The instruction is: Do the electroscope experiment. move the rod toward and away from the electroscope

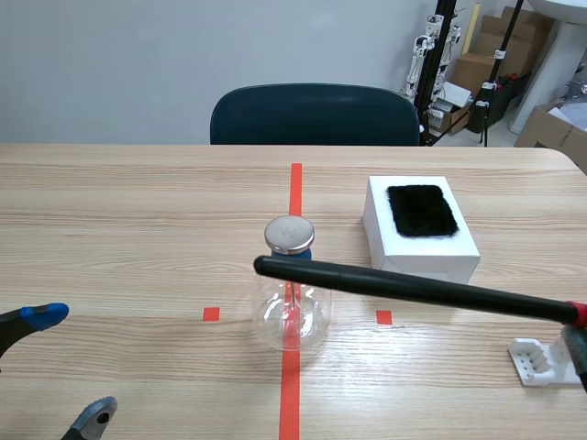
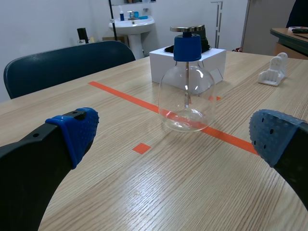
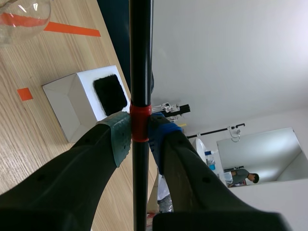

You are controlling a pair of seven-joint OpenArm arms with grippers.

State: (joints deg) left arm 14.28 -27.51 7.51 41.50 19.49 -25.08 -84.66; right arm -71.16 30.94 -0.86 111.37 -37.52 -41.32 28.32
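The electroscope [image 1: 291, 291] is a clear glass flask with a blue neck and a flat metal disc on top; it stands on the orange-red centre line and shows in the left wrist view as the flask [image 2: 186, 96] ahead of my open left gripper [image 2: 173, 139]. A long black rod [image 1: 413, 289] with a red band lies level above the table, its tip higher than the disc, on the near side of the flask. My right gripper [image 3: 138, 134] is shut on the rod [image 3: 140, 72] at the red band, at the scene's right edge. The left gripper [image 1: 64, 367] rests low at the near left.
A white box [image 1: 422, 243] with a black fur pad [image 1: 421, 210] on top sits right of the flask. A small white stand [image 1: 541, 359] lies at the near right. A dark chair [image 1: 316, 115] stands behind the far table edge.
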